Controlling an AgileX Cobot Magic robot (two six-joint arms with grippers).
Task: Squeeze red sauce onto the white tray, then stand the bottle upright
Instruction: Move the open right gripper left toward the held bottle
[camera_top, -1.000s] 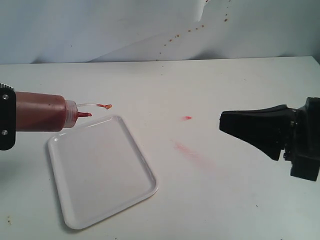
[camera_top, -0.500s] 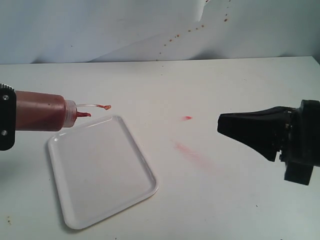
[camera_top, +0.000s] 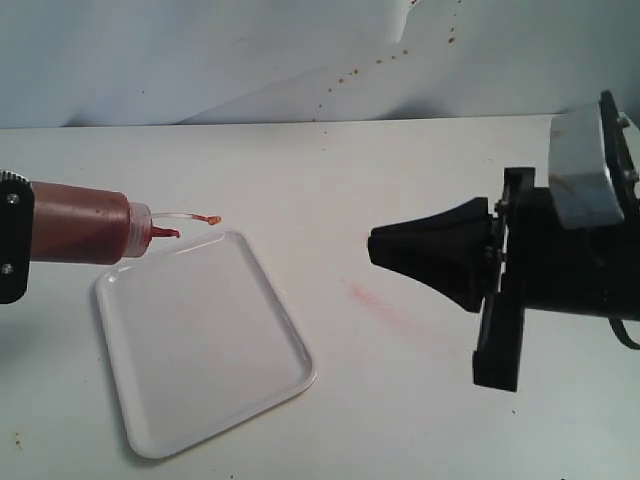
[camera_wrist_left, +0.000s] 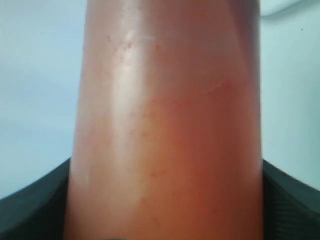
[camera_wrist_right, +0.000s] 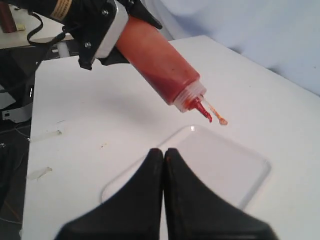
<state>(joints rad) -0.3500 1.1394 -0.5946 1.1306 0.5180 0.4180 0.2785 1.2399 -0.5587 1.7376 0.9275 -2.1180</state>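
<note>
left gripper (camera_top: 14, 238) clamps tilted bottle (camera_top: 80, 228) | right gripper (camera_top: 385, 247) pressed together, empty | risk: nozzle (camera_top: 165, 232) sits near white tray (camera_top: 200, 340) rim, so a squirt may hit table (camera_top: 400, 170)

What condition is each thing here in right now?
bottle: tipped nearly sideways, nozzle near the tray's edge, cap off.
white tray: flat on the table, no sauce visible.
left gripper: shut on the bottle.
right gripper: shut, holding nothing.
pink smear: on the table beside the tray.

Base of bottle (camera_top: 82, 228) hidden in left tool (camera_top: 14, 238); tool cut off at ext. view's L edge
</note>
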